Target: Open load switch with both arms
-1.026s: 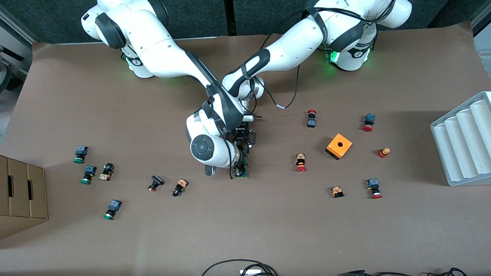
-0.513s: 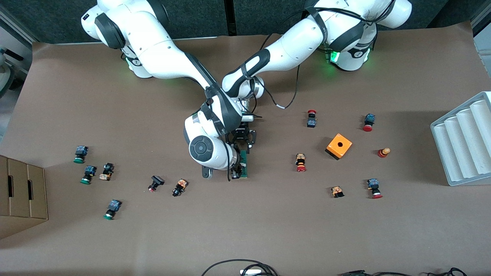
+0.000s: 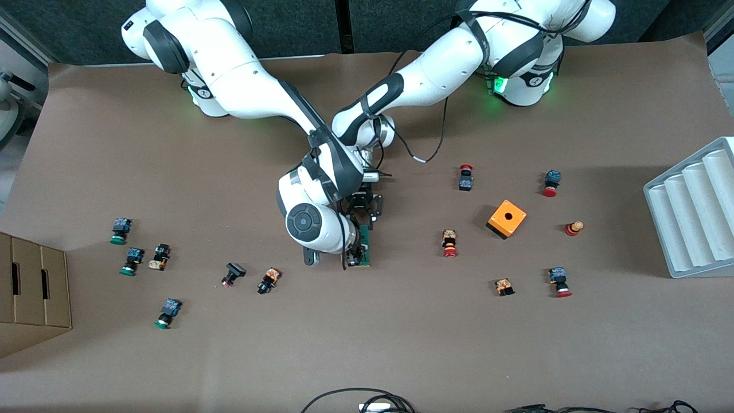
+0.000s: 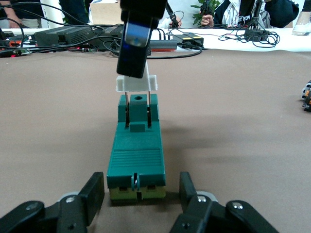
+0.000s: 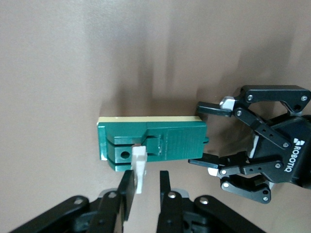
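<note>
The dark green load switch (image 3: 366, 244) (image 4: 136, 150) (image 5: 165, 138) lies flat on the brown table near its middle. My left gripper (image 3: 363, 219) (image 4: 141, 183) (image 5: 208, 136) is open around the switch's plain end, one finger on each side. The small white piece (image 4: 137, 83) (image 5: 139, 170) stands out of the switch's other end. My right gripper (image 3: 355, 255) (image 5: 146, 183) (image 4: 135, 68) comes down over that end with the white piece between its fingers. One finger (image 5: 127, 189) touches the piece. A gap shows between the piece and the other finger, so this gripper is open.
An orange cube (image 3: 506, 218) and several red-capped buttons (image 3: 449, 243) lie toward the left arm's end. Green-capped buttons (image 3: 132, 261) lie toward the right arm's end, near a cardboard box (image 3: 34, 287). A white ribbed tray (image 3: 694, 212) stands at the table's edge. Cables (image 3: 367, 401) lie nearest the camera.
The right arm's wrist shifted slightly sideways over the switch and came back. The switch and the left arm have stayed in place.
</note>
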Available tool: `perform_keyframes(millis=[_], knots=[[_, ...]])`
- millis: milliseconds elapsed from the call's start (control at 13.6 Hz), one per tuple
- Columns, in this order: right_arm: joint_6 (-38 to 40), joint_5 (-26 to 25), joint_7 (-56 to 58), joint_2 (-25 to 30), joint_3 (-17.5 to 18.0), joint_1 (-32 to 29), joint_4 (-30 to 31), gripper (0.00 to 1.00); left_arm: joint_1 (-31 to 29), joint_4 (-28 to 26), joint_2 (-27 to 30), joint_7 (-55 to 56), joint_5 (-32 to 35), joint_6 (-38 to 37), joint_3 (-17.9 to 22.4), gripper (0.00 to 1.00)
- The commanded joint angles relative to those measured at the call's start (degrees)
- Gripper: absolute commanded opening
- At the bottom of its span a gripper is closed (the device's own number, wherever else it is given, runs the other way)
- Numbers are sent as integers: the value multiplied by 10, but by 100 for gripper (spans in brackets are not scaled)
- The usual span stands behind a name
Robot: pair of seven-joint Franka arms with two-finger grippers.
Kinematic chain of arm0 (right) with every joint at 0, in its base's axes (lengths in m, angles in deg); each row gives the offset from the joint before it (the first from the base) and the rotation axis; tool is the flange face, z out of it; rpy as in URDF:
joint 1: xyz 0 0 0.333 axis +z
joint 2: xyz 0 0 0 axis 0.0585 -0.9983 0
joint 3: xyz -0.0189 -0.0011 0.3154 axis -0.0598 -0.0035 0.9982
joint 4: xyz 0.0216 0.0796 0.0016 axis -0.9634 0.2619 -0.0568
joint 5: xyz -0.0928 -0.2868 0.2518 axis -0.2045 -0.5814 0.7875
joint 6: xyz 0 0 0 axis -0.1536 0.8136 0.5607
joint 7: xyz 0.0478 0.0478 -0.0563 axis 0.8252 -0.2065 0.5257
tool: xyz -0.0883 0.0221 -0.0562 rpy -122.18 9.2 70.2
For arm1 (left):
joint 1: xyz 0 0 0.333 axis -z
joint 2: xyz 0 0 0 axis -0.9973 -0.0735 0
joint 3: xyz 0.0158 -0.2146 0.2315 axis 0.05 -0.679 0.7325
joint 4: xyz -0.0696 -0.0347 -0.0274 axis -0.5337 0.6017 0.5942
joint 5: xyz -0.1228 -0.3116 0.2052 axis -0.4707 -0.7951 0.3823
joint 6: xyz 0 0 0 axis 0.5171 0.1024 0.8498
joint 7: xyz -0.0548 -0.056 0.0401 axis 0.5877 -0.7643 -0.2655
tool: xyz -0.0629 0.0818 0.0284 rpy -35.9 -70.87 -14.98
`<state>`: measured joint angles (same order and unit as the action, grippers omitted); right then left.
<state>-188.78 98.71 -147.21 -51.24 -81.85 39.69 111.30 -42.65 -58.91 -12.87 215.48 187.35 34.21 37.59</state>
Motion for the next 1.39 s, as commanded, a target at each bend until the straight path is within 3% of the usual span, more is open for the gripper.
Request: perform_keyframes(millis=[0,806,1320], knots=[[-15,-12,-1,9,3,9,23,28,9,12,-17,5,3,1,5,70],[-51,-35,2,37,5,27,93,27,9,12,-16,5,3,1,5,70],[-64,-42,4,33,6,31,102,27,8,13,-16,5,3,1,5,70]])
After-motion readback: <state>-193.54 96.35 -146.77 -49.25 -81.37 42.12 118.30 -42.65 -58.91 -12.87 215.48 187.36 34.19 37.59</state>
